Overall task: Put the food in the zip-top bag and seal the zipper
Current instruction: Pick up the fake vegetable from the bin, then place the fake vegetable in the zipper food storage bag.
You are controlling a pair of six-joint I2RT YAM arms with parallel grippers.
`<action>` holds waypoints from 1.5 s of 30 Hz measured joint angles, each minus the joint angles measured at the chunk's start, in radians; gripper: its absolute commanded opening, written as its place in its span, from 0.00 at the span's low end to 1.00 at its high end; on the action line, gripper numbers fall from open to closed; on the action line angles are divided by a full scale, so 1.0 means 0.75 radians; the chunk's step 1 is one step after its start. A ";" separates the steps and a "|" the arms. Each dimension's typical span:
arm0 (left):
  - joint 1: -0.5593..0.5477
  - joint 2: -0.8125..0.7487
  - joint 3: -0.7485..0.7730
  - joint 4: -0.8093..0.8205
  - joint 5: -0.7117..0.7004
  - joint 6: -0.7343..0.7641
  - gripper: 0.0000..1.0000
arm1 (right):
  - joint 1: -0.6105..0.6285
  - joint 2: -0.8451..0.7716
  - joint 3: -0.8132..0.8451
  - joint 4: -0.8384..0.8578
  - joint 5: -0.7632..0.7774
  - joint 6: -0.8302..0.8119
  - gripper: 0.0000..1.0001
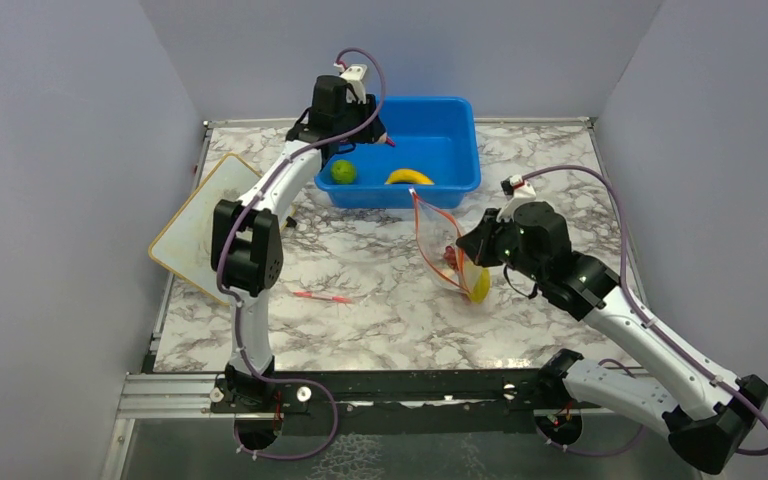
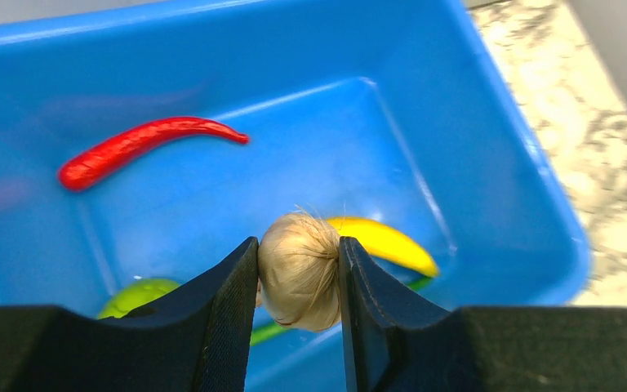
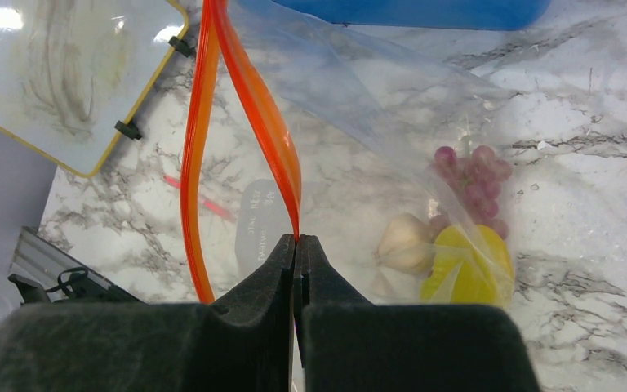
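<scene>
My left gripper (image 2: 298,245) hangs over the blue tub (image 2: 490,147), shut on a beige garlic bulb (image 2: 298,278). Below it in the tub lie a red chili (image 2: 143,145), a yellow banana (image 2: 384,241) and a green lime (image 2: 135,296). The clear zip-top bag (image 3: 375,122) stands in front of the tub with its mouth gaping. My right gripper (image 3: 296,241) is shut on one side of its orange-red zipper (image 3: 273,139) and holds it up. Inside the bag sit purple grapes (image 3: 473,175), a garlic bulb (image 3: 404,245) and a yellow-green starfruit (image 3: 469,269).
A white board with a yellow rim (image 1: 205,225) lies tilted at the table's left edge. A thin red stick (image 1: 325,296) lies on the marble near the middle front. Grey walls close in the left, back and right sides.
</scene>
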 measured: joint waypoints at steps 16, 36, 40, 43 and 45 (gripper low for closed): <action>0.000 -0.532 -0.513 0.130 0.435 -0.345 0.24 | 0.000 0.069 -0.036 0.134 -0.002 0.163 0.01; -0.172 -0.905 -1.084 0.523 0.663 -0.763 0.23 | 0.000 0.090 -0.042 0.204 0.009 0.242 0.01; -0.262 -0.905 -1.104 0.562 0.656 -0.782 0.23 | 0.000 0.089 -0.057 0.215 0.011 0.249 0.01; -0.319 -0.898 -1.108 0.583 0.651 -0.786 0.23 | 0.000 0.089 -0.060 0.215 0.011 0.250 0.01; -0.348 -0.891 -1.108 0.594 0.640 -0.785 0.23 | 0.000 0.087 -0.060 0.215 0.011 0.250 0.01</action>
